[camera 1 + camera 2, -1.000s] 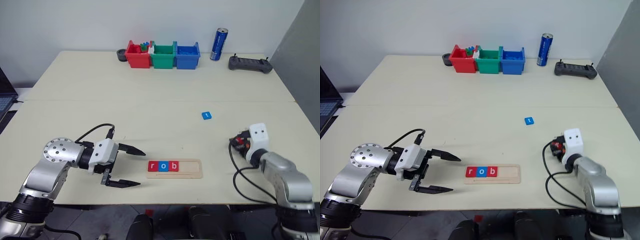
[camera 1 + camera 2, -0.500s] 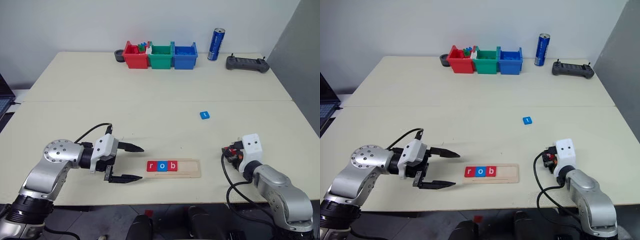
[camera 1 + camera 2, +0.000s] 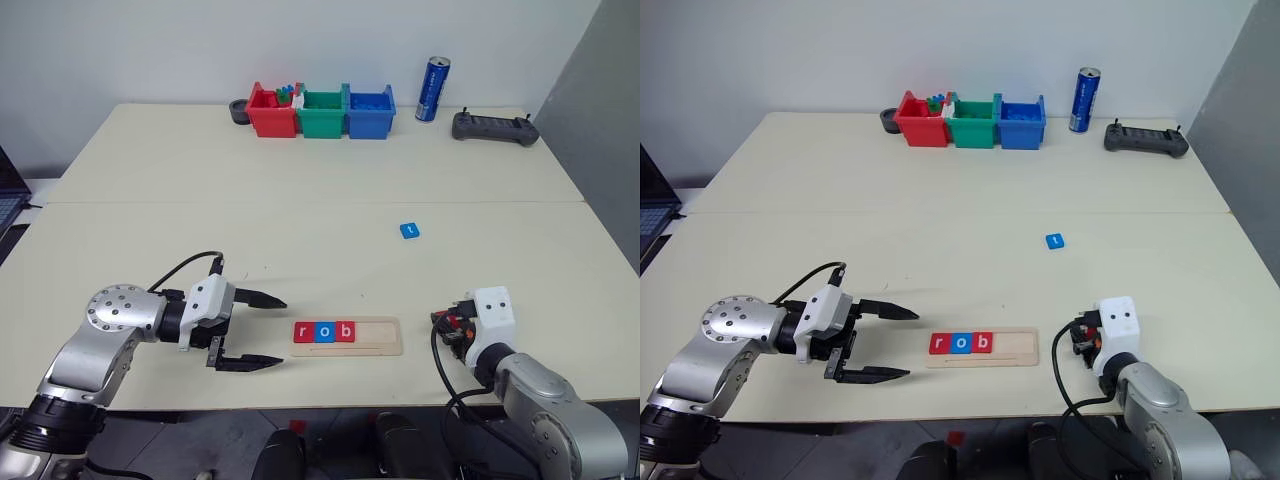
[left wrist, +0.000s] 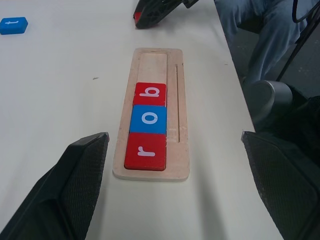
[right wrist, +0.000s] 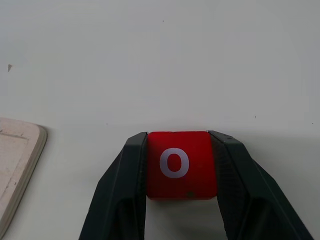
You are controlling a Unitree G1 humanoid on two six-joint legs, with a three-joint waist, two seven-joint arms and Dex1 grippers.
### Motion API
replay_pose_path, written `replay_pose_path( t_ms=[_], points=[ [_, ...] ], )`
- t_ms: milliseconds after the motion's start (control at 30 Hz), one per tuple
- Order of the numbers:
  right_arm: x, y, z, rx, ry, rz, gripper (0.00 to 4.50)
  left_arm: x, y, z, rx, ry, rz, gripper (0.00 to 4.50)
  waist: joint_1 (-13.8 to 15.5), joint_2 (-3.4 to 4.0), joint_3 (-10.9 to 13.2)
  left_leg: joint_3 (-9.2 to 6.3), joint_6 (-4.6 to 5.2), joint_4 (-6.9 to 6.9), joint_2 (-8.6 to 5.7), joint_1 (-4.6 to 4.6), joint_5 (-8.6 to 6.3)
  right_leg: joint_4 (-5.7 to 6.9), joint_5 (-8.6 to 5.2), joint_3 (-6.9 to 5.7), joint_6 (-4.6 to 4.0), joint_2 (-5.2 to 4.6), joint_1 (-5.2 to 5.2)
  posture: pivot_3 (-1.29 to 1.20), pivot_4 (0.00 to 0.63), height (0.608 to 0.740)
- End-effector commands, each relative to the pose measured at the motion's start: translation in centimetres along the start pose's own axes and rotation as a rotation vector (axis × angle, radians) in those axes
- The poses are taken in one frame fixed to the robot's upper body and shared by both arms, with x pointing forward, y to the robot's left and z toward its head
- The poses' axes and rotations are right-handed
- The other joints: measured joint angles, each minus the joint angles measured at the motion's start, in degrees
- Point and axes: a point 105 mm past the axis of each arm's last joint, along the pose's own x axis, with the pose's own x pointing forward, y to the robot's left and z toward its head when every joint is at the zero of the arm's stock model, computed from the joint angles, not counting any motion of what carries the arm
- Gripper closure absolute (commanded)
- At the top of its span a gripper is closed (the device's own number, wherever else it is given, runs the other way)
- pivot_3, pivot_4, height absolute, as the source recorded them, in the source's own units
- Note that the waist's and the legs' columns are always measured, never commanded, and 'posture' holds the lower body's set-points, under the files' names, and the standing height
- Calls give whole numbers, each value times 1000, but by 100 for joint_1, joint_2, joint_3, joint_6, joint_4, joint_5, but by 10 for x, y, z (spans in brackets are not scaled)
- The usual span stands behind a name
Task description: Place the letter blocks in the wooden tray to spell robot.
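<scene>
Well, five letter blocks can be counted. Three sit in the wooden tray at the lower centre of the frame, filling its left half: a red r block, a blue o block and a red b block, touching one another in a row. The tray's right half is bare wood. A fourth, the blue t block, lies alone on the tabletop right of centre, well apart from the tray. The fifth, a red o block, is clamped between the two fingers of the right gripper, at the lower right just beside the tray's right end and near the front edge of the tabletop.

The left gripper hovers at the lower left with its fingers spread wide and holding nothing, tips pointing at the tray's left end, apart from it.

Along the far edge, upper centre, stand three bins in a row, one red, one green, one blue, with a small dark dish to their left, one blue can and one black controller to their right. The broad middle of the tabletop lies open between those and the tray. In the left wrist view, a seated person's legs show past the tabletop's edge.
</scene>
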Motion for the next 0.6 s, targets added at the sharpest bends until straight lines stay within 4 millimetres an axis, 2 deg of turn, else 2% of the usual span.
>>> replay_pose_path(
  t_ms=[33, 233, 333, 400, 500, 600],
  points=[
    [4, -1, 5, 50, -31, -32, 2107, 1, 3, 12, 51, -6, -6, 0, -3, -1, 0, 0, 0, 0, 1, 0, 0, 0, 0, -1, 0, 1, 0, 0, 150, 740],
    [1, -14, 45, 49, -190, -76, 136, 3, 5, 13, 55, -6, -7, 0, -2, 3, 2, 4, -1, 1, -1, -2, 0, 0, 0, 3, 0, 0, -3, 0, 150, 740],
    [0, -16, 60, 16, -235, -31, 42, 4, 5, 12, 56, -6, -6, 0, -2, 6, 4, 2, -1, -3, 0, -3, 0, 0, 0, 1, -1, 0, -5, 0, 150, 740],
    [-3, -8, 69, -103, -227, 158, 42, 3, 5, 11, 56, -6, -5, 0, -4, 10, 6, 3, 0, -3, 0, -4, 0, -1, 0, 2, -1, 0, -5, 0, 150, 740],
    [-13, -5, 69, -321, -167, 373, 42, 3, 5, 8, 57, -4, -6, 0, 5, 15, 10, 9, 0, 0, -5, -5, 0, -6, 0, 3, 0, -6, -3, 0, 150, 740],
    [-21, -11, 57, -520, -72, 511, 42, 3, 4, 7, 59, -4, -7, 0, 17, 12, 8, 1, 3, -1, -2, -6, -2, -6, -1, -3, -1, -1, -2, 0, 150, 740]
  ],
)
